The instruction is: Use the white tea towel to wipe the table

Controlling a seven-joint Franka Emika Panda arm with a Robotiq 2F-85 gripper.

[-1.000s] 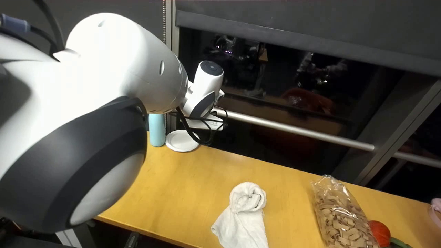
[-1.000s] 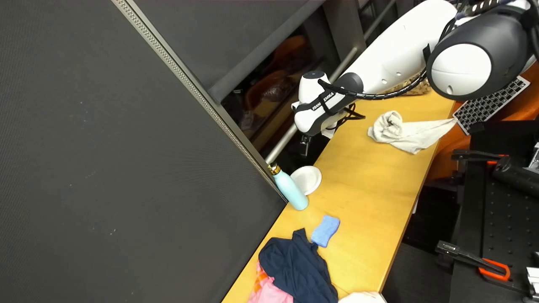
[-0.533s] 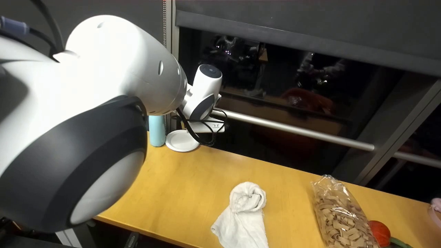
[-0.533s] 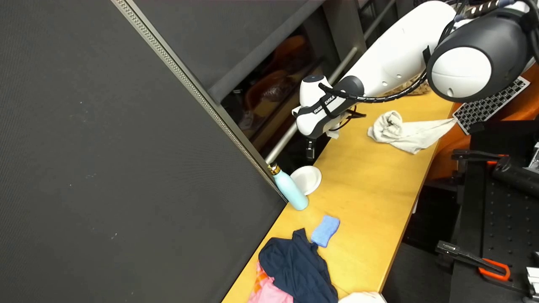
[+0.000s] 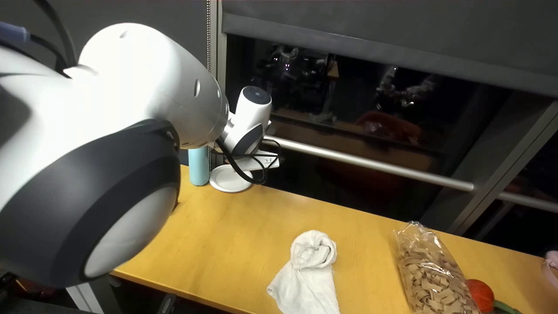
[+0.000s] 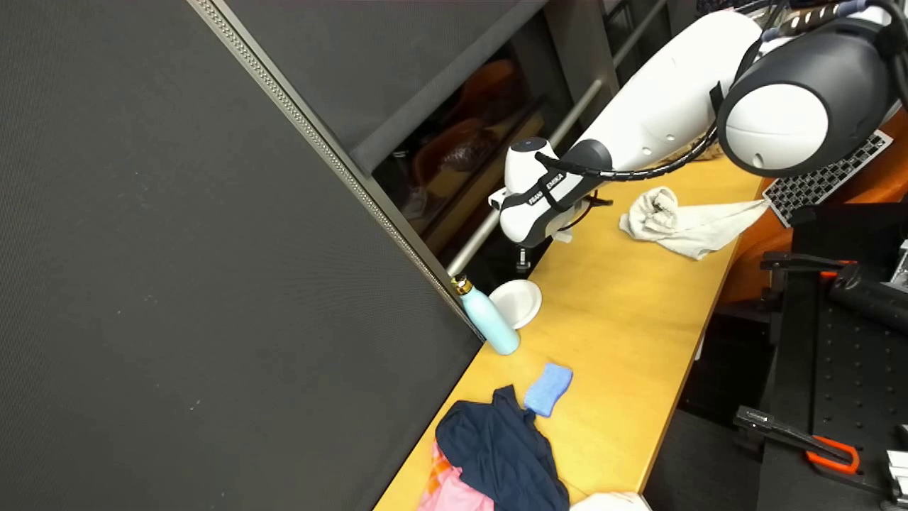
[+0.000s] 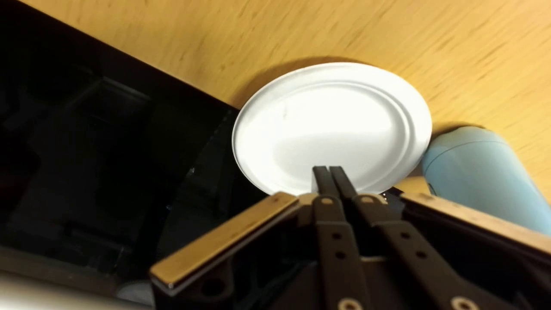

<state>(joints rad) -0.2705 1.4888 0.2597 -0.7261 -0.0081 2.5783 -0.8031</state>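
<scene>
- the pincer (image 7: 329,168) is pinched together, tips all but meeting, gripping nothing; in the wrist view they appear in front of the plate (image 7: 335,110);
- the towel (image 5: 312,272) lies on the table (image 5: 235,235), one end coiled — well apart from the pincer;
- the bottle (image 7: 482,176) stands just beside the plate

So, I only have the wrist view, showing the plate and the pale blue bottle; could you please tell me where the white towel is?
Observer: In both exterior views, the white towel lies on the table, between the plate and what looks like a bag of pasta.
Operator: Thank you; is it lying flat?
Observer: Not fully; one end is bunched into a coil.
Operator: And is there any other cloth on the table?
Observer: Yes, in an exterior view a navy cloth lies beyond the bottle from the towel.
</scene>
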